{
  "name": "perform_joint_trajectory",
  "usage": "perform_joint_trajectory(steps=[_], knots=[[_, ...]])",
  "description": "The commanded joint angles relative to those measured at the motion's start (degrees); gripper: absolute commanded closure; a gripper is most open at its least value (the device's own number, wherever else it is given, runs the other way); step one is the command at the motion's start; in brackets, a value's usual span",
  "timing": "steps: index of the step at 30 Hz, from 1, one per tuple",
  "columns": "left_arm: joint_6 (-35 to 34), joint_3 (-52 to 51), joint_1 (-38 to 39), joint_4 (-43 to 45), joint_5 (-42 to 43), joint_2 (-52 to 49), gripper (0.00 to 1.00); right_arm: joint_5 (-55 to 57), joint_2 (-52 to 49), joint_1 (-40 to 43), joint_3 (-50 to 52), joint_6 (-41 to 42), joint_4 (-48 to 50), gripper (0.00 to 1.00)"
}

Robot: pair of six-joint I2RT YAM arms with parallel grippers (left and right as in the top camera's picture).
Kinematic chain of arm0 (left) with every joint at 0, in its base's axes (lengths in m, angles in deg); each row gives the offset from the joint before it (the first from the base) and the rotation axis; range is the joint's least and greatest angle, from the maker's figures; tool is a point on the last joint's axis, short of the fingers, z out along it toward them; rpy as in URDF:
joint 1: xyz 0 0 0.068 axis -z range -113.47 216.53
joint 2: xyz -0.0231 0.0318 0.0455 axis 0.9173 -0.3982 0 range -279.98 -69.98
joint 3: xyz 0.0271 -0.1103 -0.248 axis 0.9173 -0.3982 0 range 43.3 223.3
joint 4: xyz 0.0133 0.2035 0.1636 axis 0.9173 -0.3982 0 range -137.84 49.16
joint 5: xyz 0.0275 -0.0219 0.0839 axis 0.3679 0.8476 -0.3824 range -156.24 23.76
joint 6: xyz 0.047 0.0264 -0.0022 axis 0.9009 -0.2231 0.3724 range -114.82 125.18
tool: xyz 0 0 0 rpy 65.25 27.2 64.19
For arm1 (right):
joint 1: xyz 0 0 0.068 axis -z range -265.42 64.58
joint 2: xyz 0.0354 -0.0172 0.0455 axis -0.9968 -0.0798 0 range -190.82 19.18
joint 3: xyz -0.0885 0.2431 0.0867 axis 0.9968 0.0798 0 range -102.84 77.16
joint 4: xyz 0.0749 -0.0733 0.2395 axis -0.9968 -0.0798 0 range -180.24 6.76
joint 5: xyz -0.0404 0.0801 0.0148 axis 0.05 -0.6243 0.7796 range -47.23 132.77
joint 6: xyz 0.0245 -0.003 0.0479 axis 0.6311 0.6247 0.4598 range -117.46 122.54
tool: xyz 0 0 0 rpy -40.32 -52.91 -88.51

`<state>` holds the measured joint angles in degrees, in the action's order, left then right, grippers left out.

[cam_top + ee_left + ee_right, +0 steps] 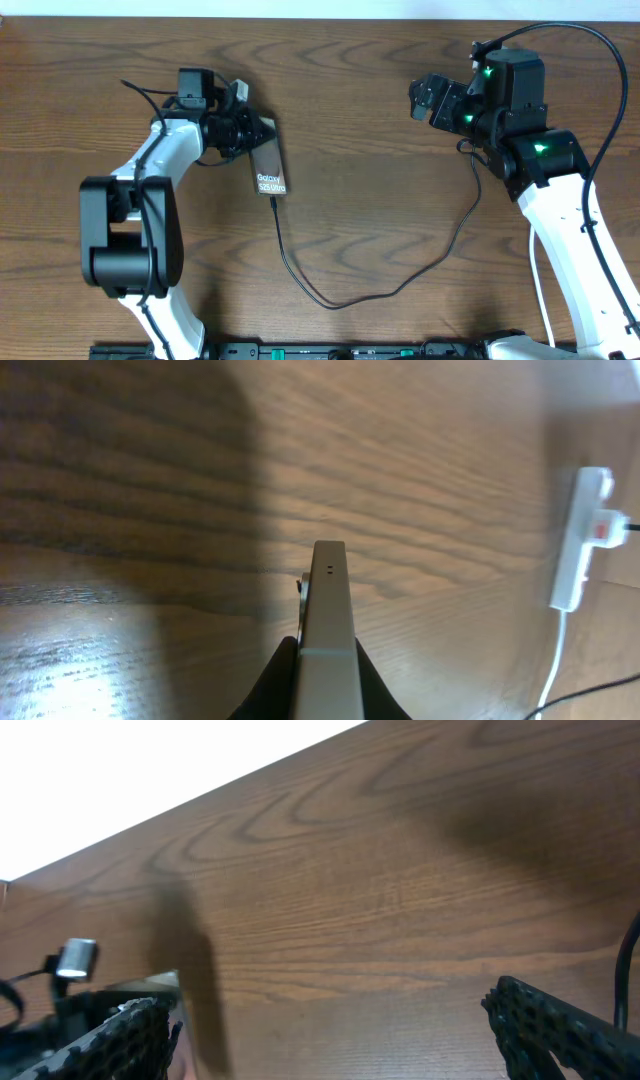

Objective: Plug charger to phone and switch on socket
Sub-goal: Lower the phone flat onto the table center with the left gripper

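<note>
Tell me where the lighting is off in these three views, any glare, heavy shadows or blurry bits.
Overhead: even light, and the lettering on the phone reads sharp. Left wrist: heavy shadow over the table at upper left, pale glare at lower left, and the phone's near edge is soft. Right wrist: blown-out white beyond the table, with a dark shadow streak at lower left.

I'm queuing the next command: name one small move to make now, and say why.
Probably lower the left gripper to lay the phone on the table: the charger already seems to meet the lower edge of the phone, which the left gripper holds.
</note>
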<state>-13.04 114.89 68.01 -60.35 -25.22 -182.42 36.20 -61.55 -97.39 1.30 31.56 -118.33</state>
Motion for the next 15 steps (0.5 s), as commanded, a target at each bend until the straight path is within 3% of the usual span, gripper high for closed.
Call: perform_joint_trajectory(steps=[1,15], knots=[[0.4,0.6,0.2,-0.2,-0.1,-2.0,0.92,0.7,-0.5,-0.1,-0.3,-1.0,-0.5,0.01],[0.5,0.6,0.2,-0.1,-0.2,-5.8,0.92,0.7,-0.8,-0.1,-0.3,-1.0,-1.0,0.01]])
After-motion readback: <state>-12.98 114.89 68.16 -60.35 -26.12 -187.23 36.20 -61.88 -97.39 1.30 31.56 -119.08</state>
